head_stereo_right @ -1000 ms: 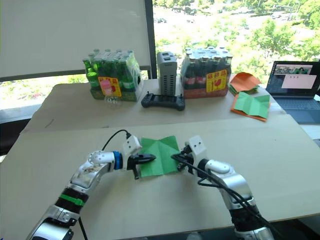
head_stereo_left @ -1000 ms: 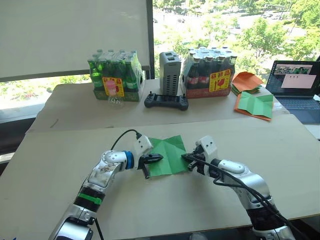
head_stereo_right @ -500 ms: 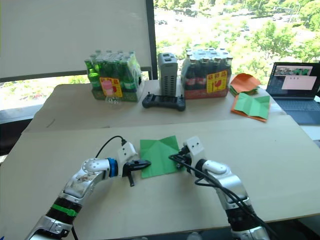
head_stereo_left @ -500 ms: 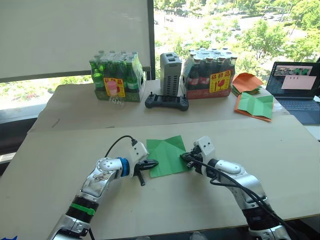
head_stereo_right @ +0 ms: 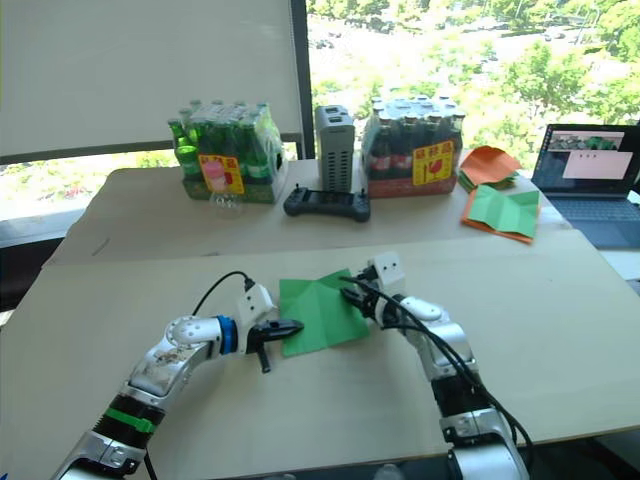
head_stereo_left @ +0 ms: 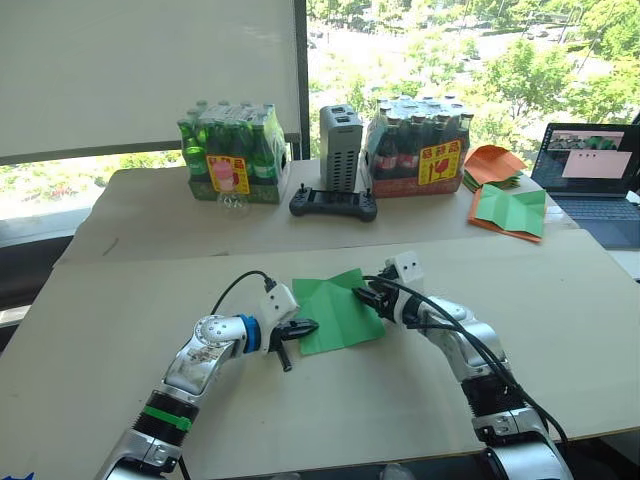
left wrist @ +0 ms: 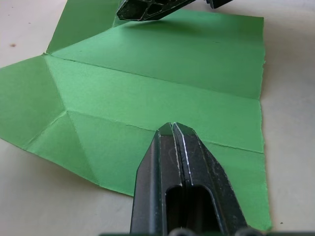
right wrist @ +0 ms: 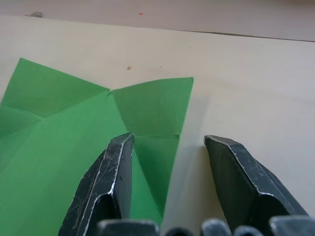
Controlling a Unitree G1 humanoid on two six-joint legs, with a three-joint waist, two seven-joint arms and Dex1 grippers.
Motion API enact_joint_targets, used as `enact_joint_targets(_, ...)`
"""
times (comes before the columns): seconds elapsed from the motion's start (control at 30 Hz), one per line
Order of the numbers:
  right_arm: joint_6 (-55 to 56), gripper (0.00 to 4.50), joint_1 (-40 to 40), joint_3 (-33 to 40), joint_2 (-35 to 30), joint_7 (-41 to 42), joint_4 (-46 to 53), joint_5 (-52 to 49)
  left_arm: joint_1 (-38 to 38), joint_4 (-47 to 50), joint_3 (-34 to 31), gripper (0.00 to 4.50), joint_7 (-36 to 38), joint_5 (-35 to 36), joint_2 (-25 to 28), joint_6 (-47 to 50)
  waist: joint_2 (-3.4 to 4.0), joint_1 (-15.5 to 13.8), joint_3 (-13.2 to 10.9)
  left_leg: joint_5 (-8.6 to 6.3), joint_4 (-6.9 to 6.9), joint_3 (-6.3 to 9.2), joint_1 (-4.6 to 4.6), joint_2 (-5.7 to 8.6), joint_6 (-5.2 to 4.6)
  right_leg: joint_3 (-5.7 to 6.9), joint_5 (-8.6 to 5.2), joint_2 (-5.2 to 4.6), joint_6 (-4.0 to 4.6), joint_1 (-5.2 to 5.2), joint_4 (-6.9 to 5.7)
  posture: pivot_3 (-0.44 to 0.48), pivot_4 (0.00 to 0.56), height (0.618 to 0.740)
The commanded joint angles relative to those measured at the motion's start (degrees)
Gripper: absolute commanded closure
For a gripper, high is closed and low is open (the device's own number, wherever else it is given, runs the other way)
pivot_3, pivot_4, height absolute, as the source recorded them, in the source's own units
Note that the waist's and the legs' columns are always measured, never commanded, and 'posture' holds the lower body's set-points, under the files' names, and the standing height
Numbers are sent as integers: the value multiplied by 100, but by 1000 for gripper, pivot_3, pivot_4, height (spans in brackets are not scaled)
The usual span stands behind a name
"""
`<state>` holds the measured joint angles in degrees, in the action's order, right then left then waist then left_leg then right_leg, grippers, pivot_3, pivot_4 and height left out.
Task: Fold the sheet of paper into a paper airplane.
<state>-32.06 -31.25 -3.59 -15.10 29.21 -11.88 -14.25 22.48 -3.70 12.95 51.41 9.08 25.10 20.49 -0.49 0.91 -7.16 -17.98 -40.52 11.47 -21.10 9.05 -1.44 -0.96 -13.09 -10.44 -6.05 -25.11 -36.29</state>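
We see one sheet of paper [head_stereo_left: 338, 310] lying flat on the near table [head_stereo_left: 120, 330], between our two claws. It is bright green, with fold lines. Our left gripper [head_stereo_left: 303, 327] is pinched closed, holding nothing, at the paper's left edge. Our right gripper [head_stereo_left: 364, 297] is spread apart at the paper's right corner; the right wrist view shows one finger over the paper and one over bare table. Farther back stand two packs of bottles [head_stereo_left: 232, 152], one controller [head_stereo_left: 333, 205] and one laptop [head_stereo_left: 590, 165].

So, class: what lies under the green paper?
The paper lies on the tan table, left gripper shut on top of it. Anything beneath is covered.
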Motion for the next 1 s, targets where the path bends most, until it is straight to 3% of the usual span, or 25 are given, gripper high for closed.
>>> enact_joint_targets(0.03,172,2793,-152,21,67,76,-30,2,23,122,41,4500,19,-37,45,51,0,5,0,0,0,0,-1,0,0,0,0,0,0,0,-6,0,150,728)
enact_joint_targets(0.2,209,4464,-206,83,117,86,-109,-4,-5,206,45,4500,21,-15,52,108,0,12,0,0,-8,0,-2,1,0,0,1,-1,-1,-5,-43,0,150,728)
enact_joint_targets(0.4,-100,4464,84,-52,81,276,618,-156,-121,478,-118,4500,34,114,195,261,1,17,0,0,-8,0,-4,1,0,-1,1,0,-1,-8,-44,0,150,728)
enact_joint_targets(0.67,-300,4464,1336,-304,-77,220,2834,-204,-639,1554,-828,4500,4,721,664,945,2,2,-1,-1,-7,1,-8,2,-1,-2,0,0,-1,-16,-48,0,150,728)
enact_joint_targets(0.9,-48,4464,2114,-723,-240,-178,3854,291,-1110,2153,-1119,4500,-12,1025,1080,1311,5,-18,-2,-3,-7,1,-1,2,3,-2,0,2,-1,-14,-48,0,150,728)
enact_joint_targets(1.0,538,4464,2459,-1248,-594,-140,3995,898,-1216,2117,-1120,4500,-67,1058,1077,1343,5,-42,-2,-3,-7,1,-1,3,3,-2,0,2,-1,-14,-47,0,150,728)
